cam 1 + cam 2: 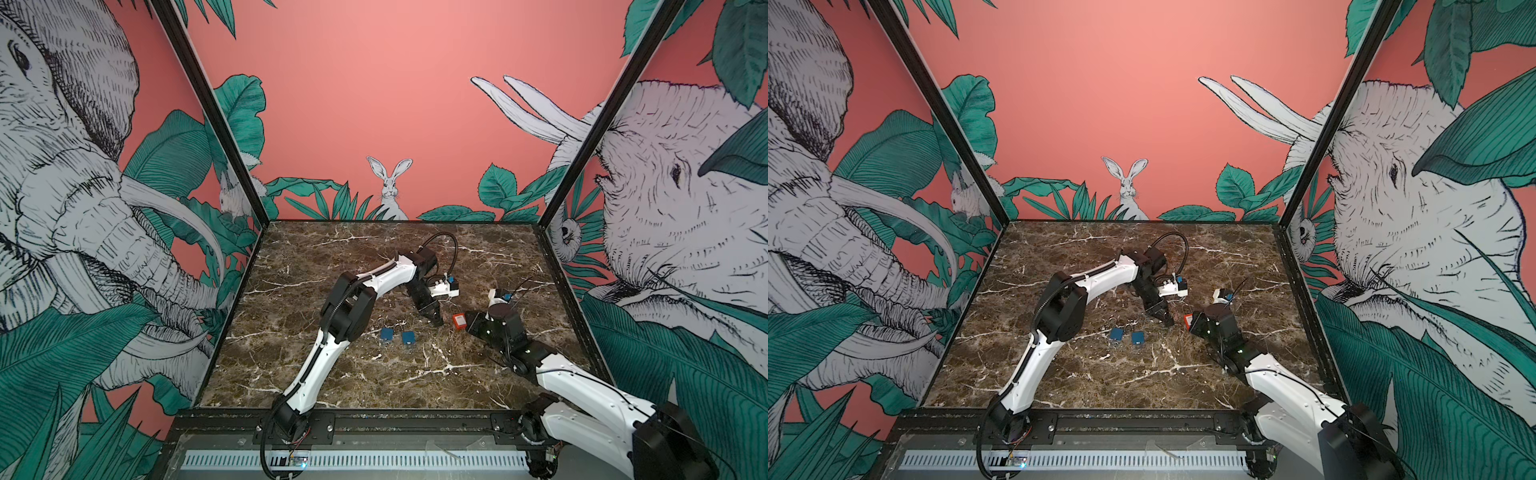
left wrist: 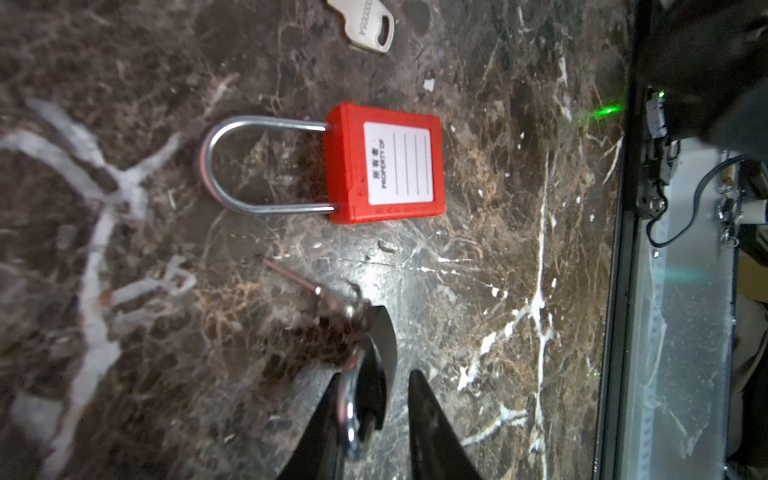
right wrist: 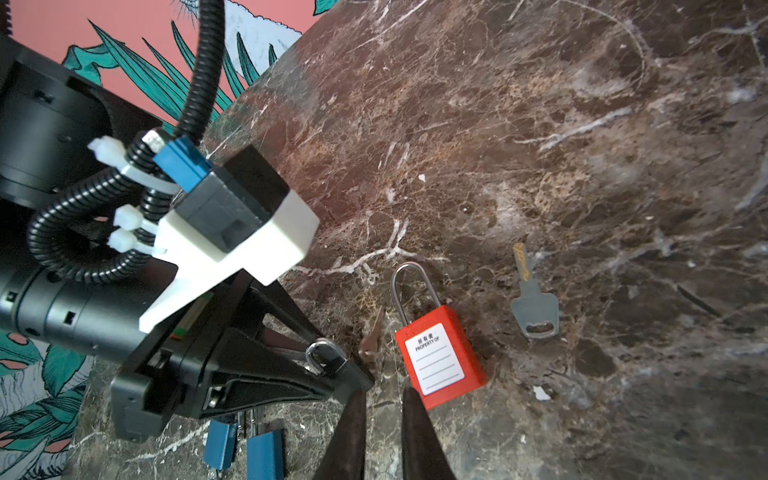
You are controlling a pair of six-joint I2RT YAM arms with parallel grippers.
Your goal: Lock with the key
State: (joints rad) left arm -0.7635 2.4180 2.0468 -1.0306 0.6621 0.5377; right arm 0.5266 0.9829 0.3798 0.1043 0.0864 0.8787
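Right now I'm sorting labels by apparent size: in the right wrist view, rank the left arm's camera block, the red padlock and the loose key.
1. camera block: looks largest, but it is closest to the lens, so its true size is unsure.
2. red padlock, shackle included.
3. loose key.

I see the red plastic padlock point(image 3: 440, 361) boxed in between my left gripper point(image 1: 436, 320) and right gripper point(image 3: 384, 395), both just beside it. A flat grey metal key point(image 3: 534, 309) lies near. Two small blue padlocks point(image 1: 387, 333) sit nearby. The brown marble tabletop point(image 1: 415, 374) offers passage front and back.
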